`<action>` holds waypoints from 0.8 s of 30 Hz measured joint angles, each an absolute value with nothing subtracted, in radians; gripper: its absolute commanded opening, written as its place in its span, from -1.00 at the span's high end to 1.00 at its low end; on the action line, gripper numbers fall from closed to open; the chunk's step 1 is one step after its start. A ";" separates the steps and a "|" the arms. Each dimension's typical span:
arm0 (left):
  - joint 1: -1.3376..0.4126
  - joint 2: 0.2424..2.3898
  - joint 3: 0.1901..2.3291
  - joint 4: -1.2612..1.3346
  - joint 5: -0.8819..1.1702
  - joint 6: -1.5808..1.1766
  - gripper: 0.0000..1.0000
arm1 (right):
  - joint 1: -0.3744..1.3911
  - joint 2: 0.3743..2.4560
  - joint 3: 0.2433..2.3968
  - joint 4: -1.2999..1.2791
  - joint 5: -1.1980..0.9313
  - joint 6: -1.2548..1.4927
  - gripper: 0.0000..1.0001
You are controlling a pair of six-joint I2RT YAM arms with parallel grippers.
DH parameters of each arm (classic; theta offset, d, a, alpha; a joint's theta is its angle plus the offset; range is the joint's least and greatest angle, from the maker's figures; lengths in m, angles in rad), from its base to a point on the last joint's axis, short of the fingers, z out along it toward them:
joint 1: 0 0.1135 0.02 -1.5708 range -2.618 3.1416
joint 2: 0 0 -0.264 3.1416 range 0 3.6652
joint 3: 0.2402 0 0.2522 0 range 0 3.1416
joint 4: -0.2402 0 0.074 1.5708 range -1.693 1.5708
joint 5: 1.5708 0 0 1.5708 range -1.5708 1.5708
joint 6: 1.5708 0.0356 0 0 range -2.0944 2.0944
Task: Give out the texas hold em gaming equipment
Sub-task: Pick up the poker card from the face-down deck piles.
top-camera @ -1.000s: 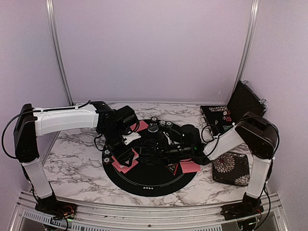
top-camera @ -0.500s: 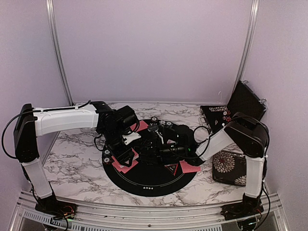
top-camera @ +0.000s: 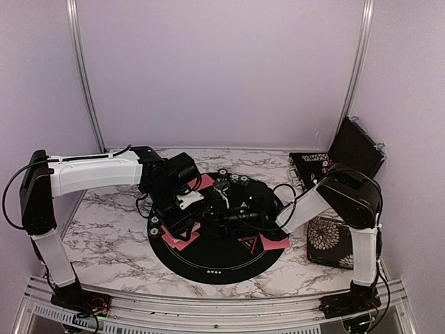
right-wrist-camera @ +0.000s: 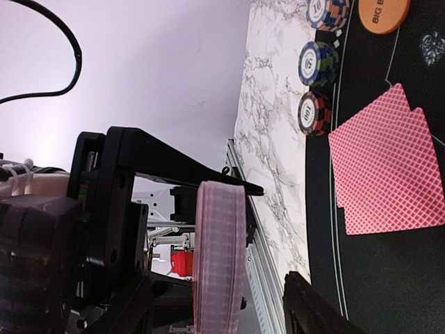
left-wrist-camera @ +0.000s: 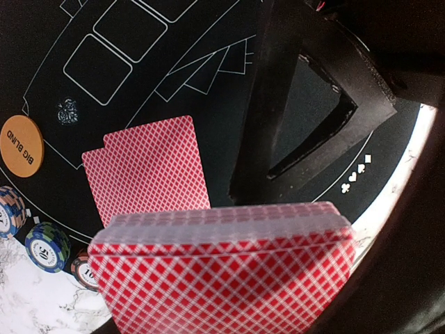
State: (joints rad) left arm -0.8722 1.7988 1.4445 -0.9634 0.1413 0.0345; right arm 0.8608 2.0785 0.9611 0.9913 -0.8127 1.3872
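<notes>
My left gripper [top-camera: 185, 213] is shut on a deck of red-backed playing cards [left-wrist-camera: 222, 271] and holds it on edge above the left side of the mat. My right gripper [top-camera: 217, 209] has reached across to it. It stands open, with the deck [right-wrist-camera: 221, 257] between its fingers [right-wrist-camera: 316, 309] and a gap still showing on one side. Two cards [left-wrist-camera: 146, 170] lie face down on the mat below. Beside them are an orange BIG BLIND button [left-wrist-camera: 21, 146] and striped chip stacks [right-wrist-camera: 318, 62]. A black triangle marker [top-camera: 247, 243] lies next to another pair of cards [top-camera: 275, 241].
The round black mat [top-camera: 212, 268] with white lines covers the middle of the marble table. More chip stacks [top-camera: 233, 178] sit at its far rim. A floral case [top-camera: 334, 243] lies at the right, with an open case [top-camera: 316, 165] behind it.
My right arm has moved left across the mat until its fingers stand on either side of the deck, and its jaws have narrowed. The left arm and the deck have not moved.
</notes>
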 measured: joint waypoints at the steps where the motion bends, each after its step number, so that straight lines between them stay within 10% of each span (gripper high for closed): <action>1: -0.872 1.799 1.444 -0.963 0.141 0.034 -0.09 | 0.862 2.081 0.965 0.991 -0.814 1.388 -0.21; 24: -0.872 1.799 1.444 -0.963 0.141 0.034 -0.09 | 0.883 2.114 0.998 0.987 -0.802 1.406 0.17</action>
